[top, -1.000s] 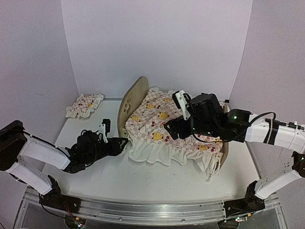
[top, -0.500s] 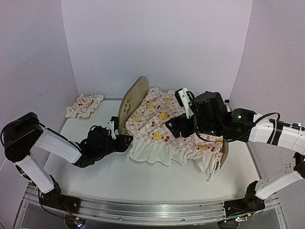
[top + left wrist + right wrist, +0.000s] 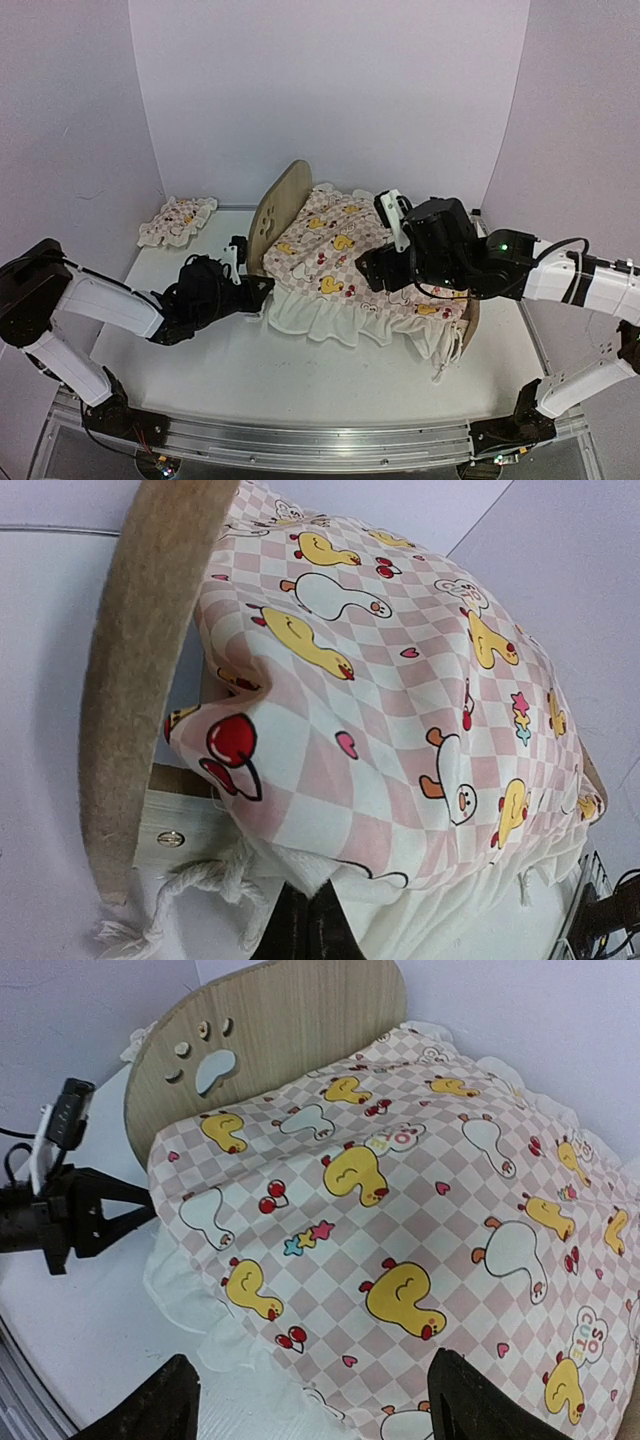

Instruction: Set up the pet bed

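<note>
The pet bed stands mid-table, its plywood headboard (image 3: 283, 203) with the paw cutout (image 3: 215, 1068) on the left. A pink checkered duck-print cover (image 3: 345, 255) lies over it and hides the base. At the bed's near left corner my left gripper (image 3: 267, 289) is shut on the cover's white ruffle. In the left wrist view the dark fingers (image 3: 306, 920) pinch a point of that ruffle (image 3: 300, 865) under the cover (image 3: 400, 710). My right gripper (image 3: 315, 1405) hovers open above the cover (image 3: 400, 1220), touching nothing.
A small matching ruffled pillow (image 3: 178, 220) lies at the back left near the wall. A rope tie (image 3: 190, 890) hangs at the bed's corner by the headboard edge (image 3: 135, 680). The cover's ruffle drapes over the bed's front and right end (image 3: 445, 345).
My left gripper has moved right to the bed's near left corner and shut on the cover's ruffle. The right gripper has drifted slightly to the right above the cover.
</note>
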Available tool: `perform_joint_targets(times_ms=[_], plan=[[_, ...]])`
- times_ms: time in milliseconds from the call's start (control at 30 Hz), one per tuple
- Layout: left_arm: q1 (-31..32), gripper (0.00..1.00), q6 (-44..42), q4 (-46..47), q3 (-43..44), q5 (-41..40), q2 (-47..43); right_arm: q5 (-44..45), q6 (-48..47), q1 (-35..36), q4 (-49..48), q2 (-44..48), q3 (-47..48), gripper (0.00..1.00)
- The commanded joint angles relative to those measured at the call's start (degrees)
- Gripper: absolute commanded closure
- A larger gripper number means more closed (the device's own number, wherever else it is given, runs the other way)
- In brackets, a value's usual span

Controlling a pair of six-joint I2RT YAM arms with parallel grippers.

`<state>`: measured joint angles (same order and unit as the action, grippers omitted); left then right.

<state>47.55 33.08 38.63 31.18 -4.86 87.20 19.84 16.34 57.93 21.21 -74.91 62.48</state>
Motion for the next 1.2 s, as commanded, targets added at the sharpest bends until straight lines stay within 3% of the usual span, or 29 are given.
perform_joint_targets(times_ms=[0, 200, 267, 567, 800, 933, 967, 1033, 1067, 1100, 1167], plan=[[-0.35, 1.00, -3.65, -13.46, 3.71, 0.50, -7.62, 1.89, 6.12, -0.66, 9.75, -0.03, -1.36, 0.25], [-0.35, 1.00, -5.13, -39.87, 12.96, -6.53, -7.85, -5.67, 11.86, -0.64, 14.69, -0.02, -5.53, 0.34], [-0.35, 1.00, -5.56, -43.74, 14.37, -8.28, -7.00, -5.65, 13.68, -0.69, 17.06, -0.24, -5.99, 0.36], [-0.35, 1.00, -3.80, -43.96, 14.19, -15.20, -1.56, 8.26, 30.77, -2.36, 25.03, -1.23, -11.94, 0.48], [-0.44, 1.00, -4.46, -43.28, 13.64, -21.96, 1.58, 7.92, 34.80, -2.99, 25.82, -2.10, -14.80, 0.49], [-0.44, 1.00, -4.27, -45.19, 12.85, -22.85, -0.86, 6.47, 33.06, -3.00, 25.71, 3.21, -14.50, 0.46], [-0.44, 0.93, -4.27, -46.96, 12.96, -21.88, -2.56, 5.77, 31.53, -2.92, 25.54, 5.12, -13.90, 0.44], [-0.44, 0.56, -6.45, -49.57, 12.59, -16.21, -8.33, 3.23, 26.99, -2.83, 24.04, 10.84, -12.41, 0.37], [-0.44, 0.43, -8.65, -49.89, 11.74, -12.22, -12.22, 2.82, 25.28, -2.81, 23.27, 13.33, -11.66, 0.34], [-0.69, 0.32, -10.80, -49.92, 11.53, -8.61, -15.97, 3.04, 23.81, -2.78, 22.34, 15.70, -11.11, 0.32], [-3.51, 0.25, -13.75, -52.79, 13.64, -1.72, -21.39, 4.62, 20.40, -2.82, 19.72, 19.44, -10.58, 0.26]])
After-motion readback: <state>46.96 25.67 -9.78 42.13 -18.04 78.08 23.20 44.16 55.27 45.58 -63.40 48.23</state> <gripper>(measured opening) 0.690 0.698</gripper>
